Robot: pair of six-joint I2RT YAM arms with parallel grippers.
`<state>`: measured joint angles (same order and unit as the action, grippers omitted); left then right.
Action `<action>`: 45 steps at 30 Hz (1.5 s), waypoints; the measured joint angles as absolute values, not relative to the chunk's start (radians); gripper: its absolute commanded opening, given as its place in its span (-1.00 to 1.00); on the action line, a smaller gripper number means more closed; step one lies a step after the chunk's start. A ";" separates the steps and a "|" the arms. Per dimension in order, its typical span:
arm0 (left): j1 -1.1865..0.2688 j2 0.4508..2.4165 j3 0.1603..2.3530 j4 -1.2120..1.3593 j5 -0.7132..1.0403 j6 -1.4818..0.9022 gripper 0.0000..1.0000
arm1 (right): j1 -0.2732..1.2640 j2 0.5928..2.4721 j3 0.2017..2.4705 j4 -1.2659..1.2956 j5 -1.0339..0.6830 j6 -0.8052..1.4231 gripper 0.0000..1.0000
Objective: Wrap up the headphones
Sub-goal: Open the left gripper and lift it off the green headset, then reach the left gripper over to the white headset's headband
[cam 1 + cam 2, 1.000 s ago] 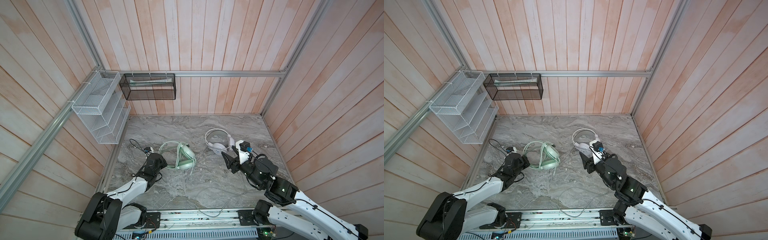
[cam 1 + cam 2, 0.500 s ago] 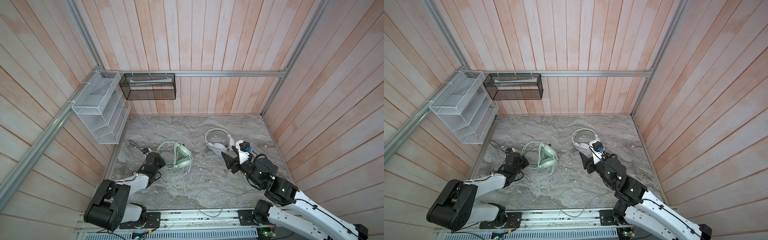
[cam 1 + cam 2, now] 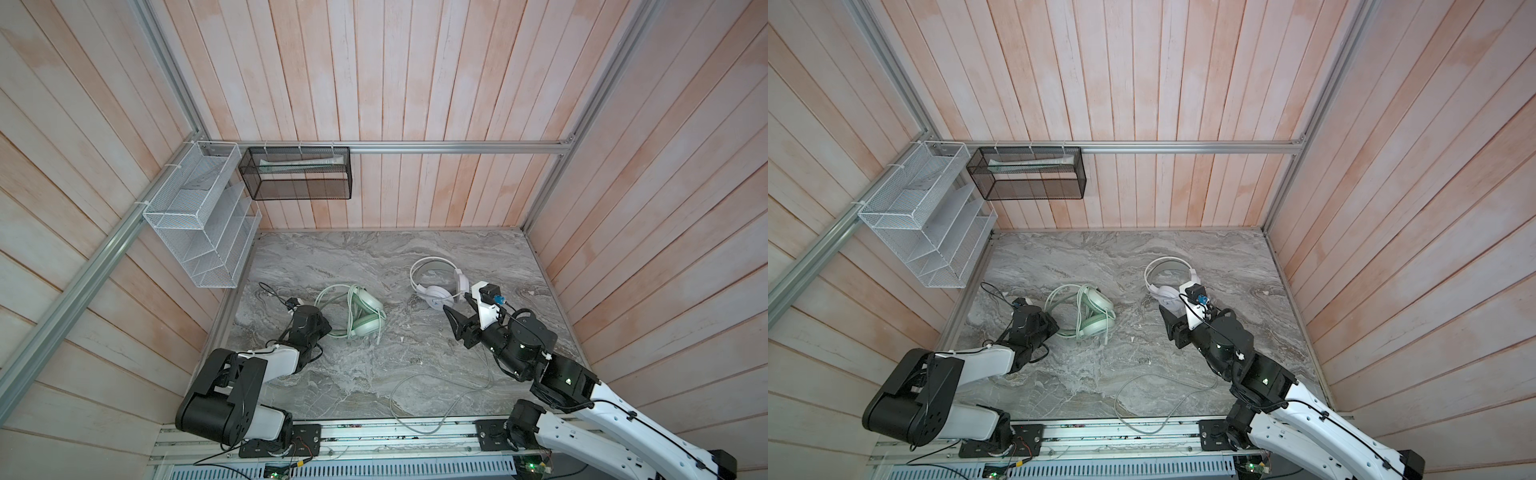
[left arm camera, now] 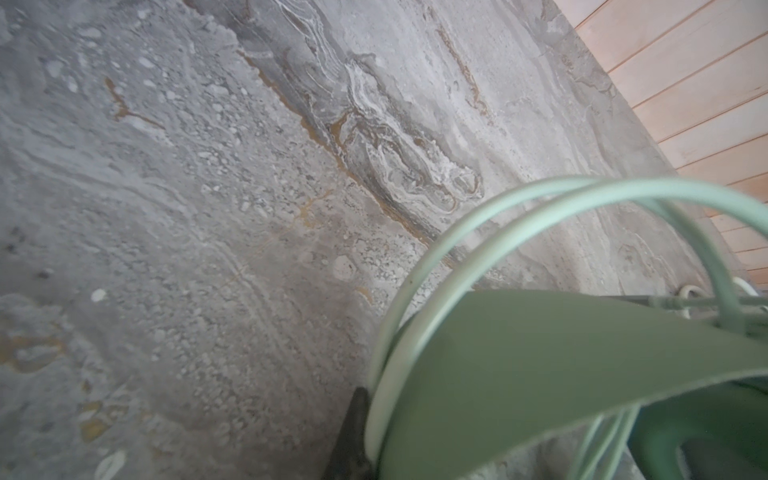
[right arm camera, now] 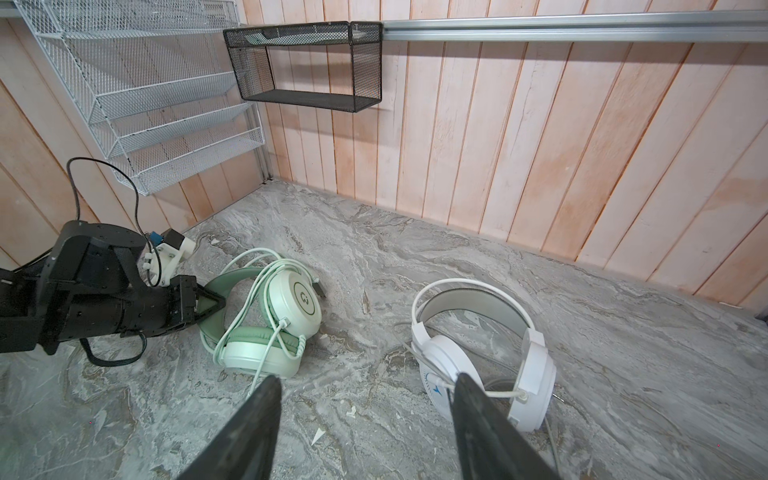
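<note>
Noted: right fingers (image 5: 249, 428) open (empty) beside white headset (image 5: 536, 365). The left fingers (image 5: 195, 309) are at the mint headband (image 5: 232, 276), grip cannot be told. Risk: loose cord (image 3: 391, 397) at 6 o'clock snagging an arm.

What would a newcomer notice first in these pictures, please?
The mint-green over-ear headset, cord looped around it, lies left of centre on the marble tabletop, the left tool at its headband. Right of it sits the white headset, a pale cord trailing loose towards the front edge, the open right tool nearby.

The left arm (image 3: 270, 361) and right arm (image 3: 623, 428) have white shells, black joints and black cables (image 5: 116, 364). The right gripper (image 5: 366, 377) has black, pointed fingers (image 5: 249, 424).
</note>
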<state>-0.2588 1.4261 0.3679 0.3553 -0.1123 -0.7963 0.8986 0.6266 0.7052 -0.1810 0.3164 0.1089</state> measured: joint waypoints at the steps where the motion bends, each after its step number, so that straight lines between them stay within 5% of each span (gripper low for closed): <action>1: -0.258 1.426 0.367 0.356 -0.109 -0.799 -0.63 | 0.899 0.626 0.705 -0.181 0.316 0.109 0.33; 18: -0.255 1.264 0.368 0.286 -0.078 -0.861 -0.02 | 0.899 0.626 0.702 -0.181 0.316 0.113 0.34; 26: -0.252 1.066 0.444 0.092 -0.063 -0.894 0.97 | 0.899 0.626 0.701 -0.185 0.318 0.115 0.37; 28: -0.252 1.013 0.480 0.036 -0.063 -0.890 0.97 | 0.899 0.625 0.701 -0.192 0.325 0.117 0.91; 29: -0.252 0.986 0.508 -0.002 -0.064 -0.881 0.97 | 0.899 0.625 0.701 -0.202 0.334 0.120 0.98; 37: -0.256 0.898 0.802 -0.271 -0.163 -0.654 0.97 | 0.899 0.632 0.726 -0.318 0.515 0.125 0.97; 45: -0.286 0.695 0.606 -0.281 -0.308 -0.510 0.97 | 0.899 0.555 0.560 -0.309 0.687 0.131 0.97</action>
<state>-0.2859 0.6952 0.6060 -0.2813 -0.3077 -0.5098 0.8986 0.5552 0.5598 -0.3092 0.6868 0.1310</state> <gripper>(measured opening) 0.986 0.987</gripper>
